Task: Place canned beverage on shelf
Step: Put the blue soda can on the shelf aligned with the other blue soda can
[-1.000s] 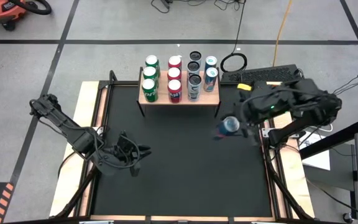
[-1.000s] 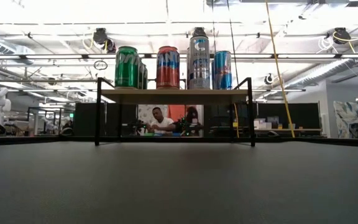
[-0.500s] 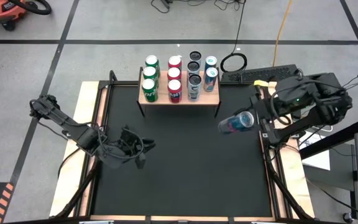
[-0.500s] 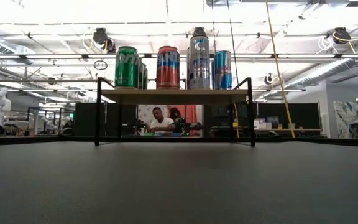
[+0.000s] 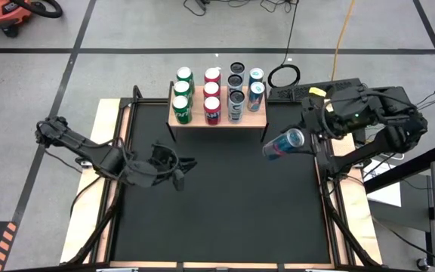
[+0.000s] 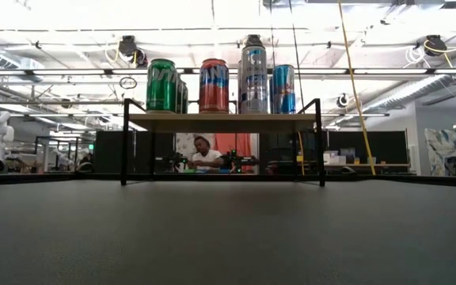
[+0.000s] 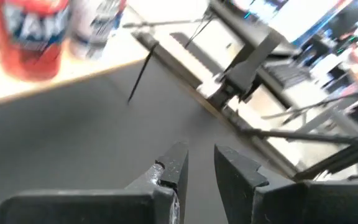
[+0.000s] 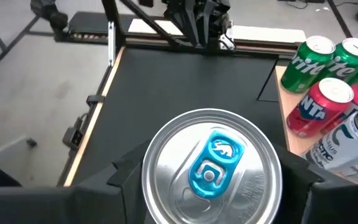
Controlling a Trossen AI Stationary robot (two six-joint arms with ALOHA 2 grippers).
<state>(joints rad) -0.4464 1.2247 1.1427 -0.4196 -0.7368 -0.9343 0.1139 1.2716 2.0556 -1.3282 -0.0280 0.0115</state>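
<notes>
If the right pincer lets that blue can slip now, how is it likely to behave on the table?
The blue can is held tilted, almost on its side, by the right pincer, so it would probably land sideways and roll on the black table. Its smooth round metal wall looks slippery. The tab seems unopened, so it is likely full and heavy for its size.

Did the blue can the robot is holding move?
Yes. The blue can, held by the right gripper, tipped sideways and moved slightly closer to the shelf.
</notes>
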